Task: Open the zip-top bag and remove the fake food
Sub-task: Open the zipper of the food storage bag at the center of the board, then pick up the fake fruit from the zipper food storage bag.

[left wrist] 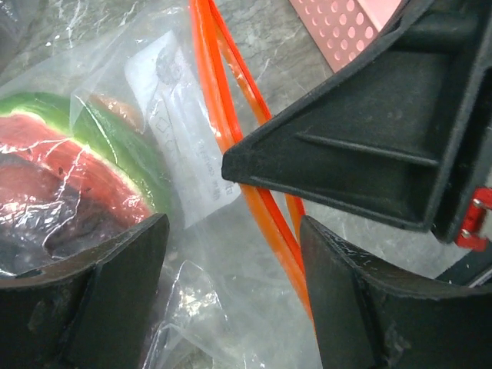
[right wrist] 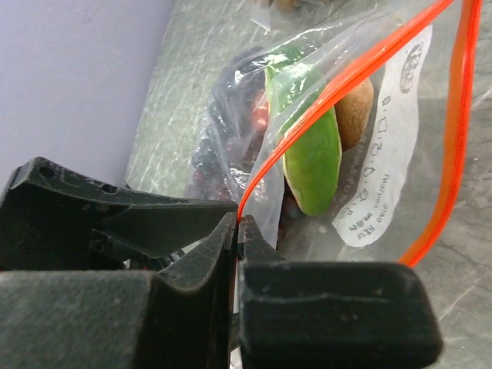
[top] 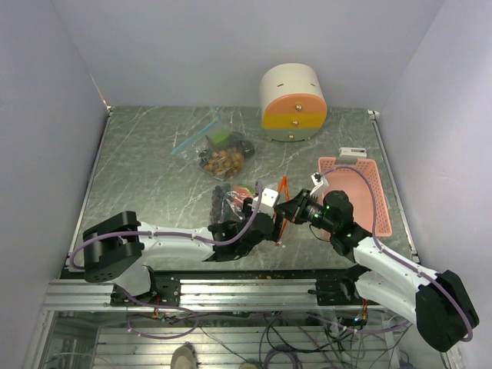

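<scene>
Opening step in hand: right gripper (right wrist: 237, 231) clamped on zip-top bag (right wrist: 380, 154) at orange lip; left gripper (left wrist: 234, 292) spread over opposite lip. Fake food (right wrist: 311, 161) sat inside bag, left of both grippers' fingers. Next, likely: left pinches, lips pulled apart.

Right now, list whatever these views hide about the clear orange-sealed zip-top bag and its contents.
Top view: mouth of the clear orange-sealed zip-top bag, under the left gripper and right gripper.
Left wrist: red-and-green toy slice, cut by the left edge.
Right wrist: print on the white label, too small.
</scene>
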You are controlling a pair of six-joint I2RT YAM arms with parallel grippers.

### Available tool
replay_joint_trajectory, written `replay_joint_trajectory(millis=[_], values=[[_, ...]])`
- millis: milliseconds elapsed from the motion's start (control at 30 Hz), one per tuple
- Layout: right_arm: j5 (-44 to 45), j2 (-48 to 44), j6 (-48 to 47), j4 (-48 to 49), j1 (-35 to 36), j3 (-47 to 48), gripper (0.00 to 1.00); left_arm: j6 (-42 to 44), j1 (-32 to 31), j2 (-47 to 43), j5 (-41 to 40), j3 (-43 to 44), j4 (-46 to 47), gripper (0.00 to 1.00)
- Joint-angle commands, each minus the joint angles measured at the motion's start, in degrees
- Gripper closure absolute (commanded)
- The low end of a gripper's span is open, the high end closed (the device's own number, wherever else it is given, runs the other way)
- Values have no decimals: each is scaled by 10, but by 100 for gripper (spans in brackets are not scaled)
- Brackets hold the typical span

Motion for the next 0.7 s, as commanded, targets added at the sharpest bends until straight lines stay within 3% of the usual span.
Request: replay_joint_trajectory(millis=[0,67,233,333,400,467,567,667], values=[[-26,-15,10,22,1,-1,100,-11,-3,26,-39,46,-43,25],[-31,-19,15,25,0,0,100,-15,-3,34,-48,56,-59,34],[-25,-36,11,9,0,2,100,-17,-3,33,-56,56,-60,72],[21,-54,-13,-49,0,17,76,-20,-3,26,-61,55,-64,93],[62,-68,-43,-101,0,28,61,-24,-3,19,-63,53,-69,93],[105,-80,-59,-142,-2,39,58,-28,-3,9,-65,46,-67,93],[138,-81,-62,-166,-4,41,59,-29,-3,-3,-68,39,-58,93],[125,-62,-50,-122,-4,20,66,-26,-3,-9,-61,41,-51,93]])
